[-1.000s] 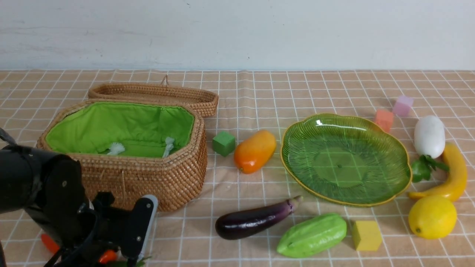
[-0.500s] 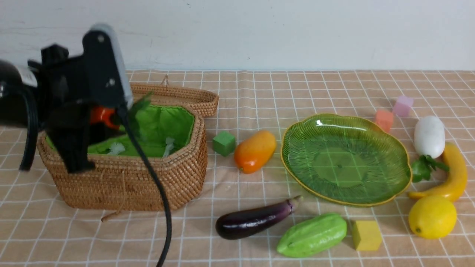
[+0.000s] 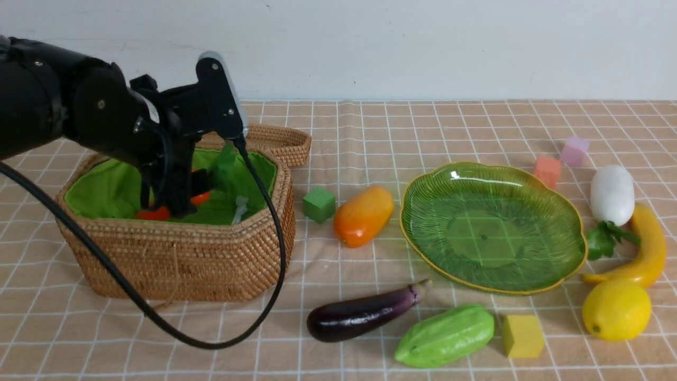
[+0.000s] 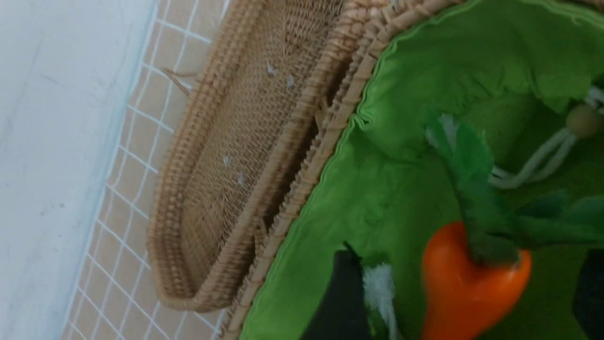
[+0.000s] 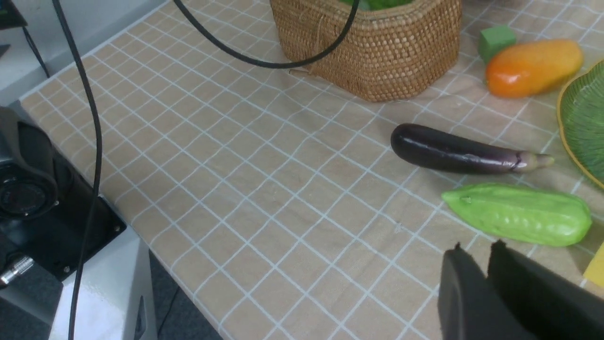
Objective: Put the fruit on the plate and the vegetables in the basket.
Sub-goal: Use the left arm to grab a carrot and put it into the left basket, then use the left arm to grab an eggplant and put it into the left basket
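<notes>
My left gripper (image 3: 174,198) reaches down into the woven basket (image 3: 211,254) and stands open. The red-orange carrot (image 4: 472,283) lies loose on the green lining between its fingers, with a gap on each side. On the cloth lie the mango (image 3: 363,215), the eggplant (image 3: 359,312), the green gourd (image 3: 444,335), the white radish (image 3: 612,194), the banana (image 3: 648,243) and the lemon (image 3: 616,309). Nothing lies on the green plate (image 3: 492,227). My right gripper (image 5: 476,248) is slightly open and empty, low over the cloth near the gourd (image 5: 519,215); the front view does not show it.
The basket's lid (image 3: 264,138) lies behind the basket. Foam cubes sit about: green (image 3: 319,204), yellow (image 3: 522,335), orange (image 3: 547,170), pink (image 3: 574,151). The left arm's black cable (image 3: 211,344) loops over the cloth in front of the basket.
The left arm carried the carrot up from the table's near left edge, over the basket and down inside. Its jaws have opened and the carrot now lies free.
</notes>
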